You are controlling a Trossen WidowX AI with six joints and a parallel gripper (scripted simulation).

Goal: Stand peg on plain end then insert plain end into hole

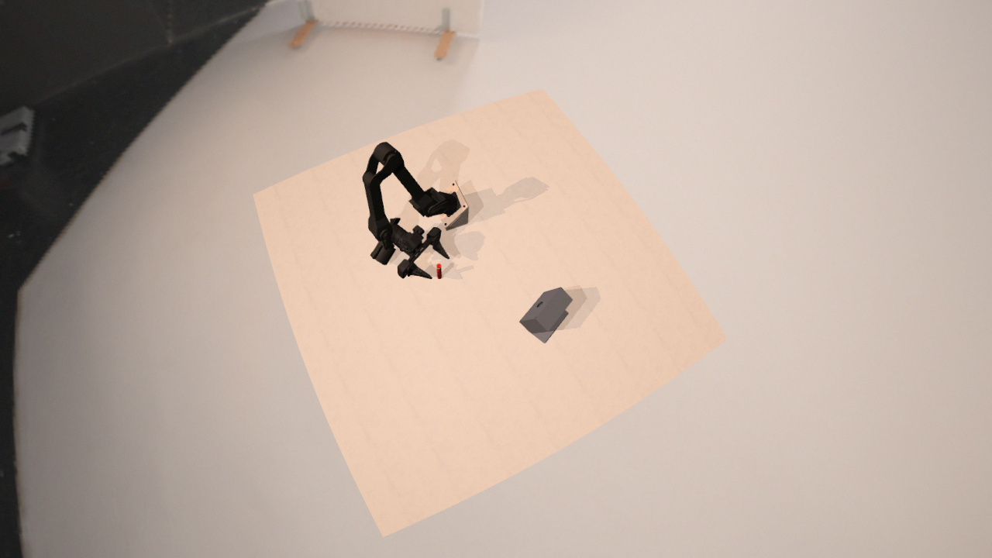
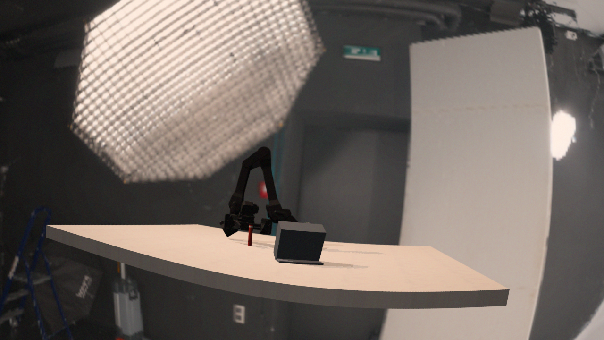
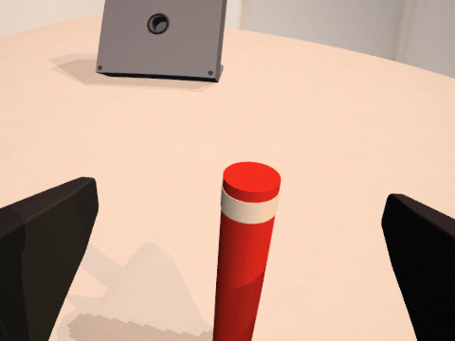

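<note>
The red peg (image 1: 439, 272) (image 2: 249, 235) (image 3: 243, 256) stands upright on the table (image 1: 485, 416) (image 2: 169, 253) (image 3: 332, 128), its white band near the top. My gripper (image 1: 439, 268) (image 3: 244, 202) is wide open, with one finger on each side of the peg and a gap to both. The exterior view shows the gripper behind the peg. The grey sloped panel (image 1: 552, 302) (image 3: 128, 47) stands farther out on the table; its hole (image 1: 539, 304) (image 3: 157, 24) faces up and toward the arm. The exterior view shows only the back of the panel block (image 2: 300, 245), with the hole hidden.
The arm's base (image 1: 456, 208) is mounted on the table beside the gripper. The upper arm and forearm fold up high above the table. The table's near edge (image 2: 253, 287) shows in the exterior view.
</note>
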